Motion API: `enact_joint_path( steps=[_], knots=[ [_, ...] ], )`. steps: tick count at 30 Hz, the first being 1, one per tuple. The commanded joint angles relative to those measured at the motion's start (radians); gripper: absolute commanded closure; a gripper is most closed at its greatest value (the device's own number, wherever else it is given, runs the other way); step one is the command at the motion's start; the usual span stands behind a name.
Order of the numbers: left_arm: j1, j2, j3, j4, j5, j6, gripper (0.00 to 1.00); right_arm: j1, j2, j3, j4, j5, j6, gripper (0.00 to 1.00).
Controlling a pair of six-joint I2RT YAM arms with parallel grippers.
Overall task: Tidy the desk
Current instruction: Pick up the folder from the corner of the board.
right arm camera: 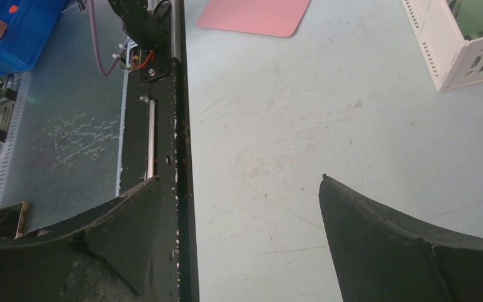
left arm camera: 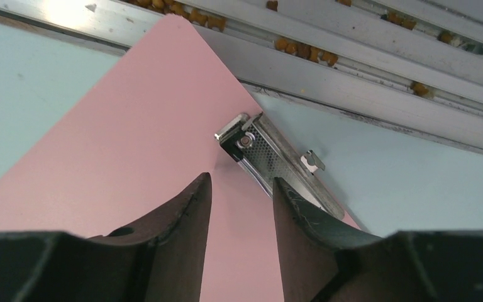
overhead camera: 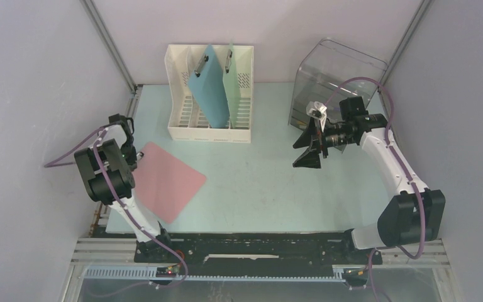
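The pale mint-green desk (overhead camera: 270, 189) holds a pink clipboard (overhead camera: 166, 179) lying flat at the left. My left gripper (overhead camera: 137, 154) hovers low over its clip end. In the left wrist view the left gripper (left arm camera: 239, 184) is open with a narrow gap and empty. It is over the pink clipboard (left arm camera: 119, 151), with the metal clip (left arm camera: 277, 160) just beyond the right fingertip. My right gripper (overhead camera: 303, 151) is wide open and empty above the desk's right half. It also shows in the right wrist view (right arm camera: 239, 179), over the bare desk (right arm camera: 302, 113).
A white file rack (overhead camera: 210, 129) at the back centre holds a teal clipboard (overhead camera: 207, 91) and a light green clipboard (overhead camera: 234, 88) upright. A clear plastic bin (overhead camera: 336, 72) stands at the back right. The desk's metal rail (left arm camera: 352, 69) runs just beyond the pink clipboard.
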Motion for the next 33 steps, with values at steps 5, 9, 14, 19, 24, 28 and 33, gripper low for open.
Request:
enact_joint_path(
  steps=[5, 9, 14, 19, 24, 28, 33],
  knots=[
    [0.003, 0.007, 0.018, -0.021, -0.093, 0.055, 0.55, -0.01, -0.028, 0.002, -0.004, -0.034, -0.013, 0.0],
    [0.003, -0.003, -0.006, 0.017, -0.097, 0.091, 0.61, -0.017, -0.035, 0.002, -0.006, -0.042, -0.014, 0.0],
    [0.011, -0.031, -0.067, 0.087, -0.103, 0.114, 0.8, -0.025, -0.038, 0.001, -0.008, -0.048, -0.019, 0.0],
    [0.01, -0.049, -0.081, 0.107, -0.093, 0.144, 0.85, -0.027, -0.039, 0.003, -0.008, -0.047, -0.02, 0.0],
    [0.003, -0.098, -0.128, 0.142, -0.062, 0.157, 0.86, -0.035, -0.047, 0.003, -0.008, -0.051, -0.019, 0.0],
    [-0.025, -0.133, -0.173, 0.185, -0.009, 0.175, 0.87, -0.04, -0.056, 0.003, -0.007, -0.055, -0.019, 0.0],
    [-0.093, -0.173, -0.21, 0.209, 0.002, 0.171, 0.87, -0.054, -0.069, 0.003, -0.008, -0.067, -0.02, 0.0]
  ],
)
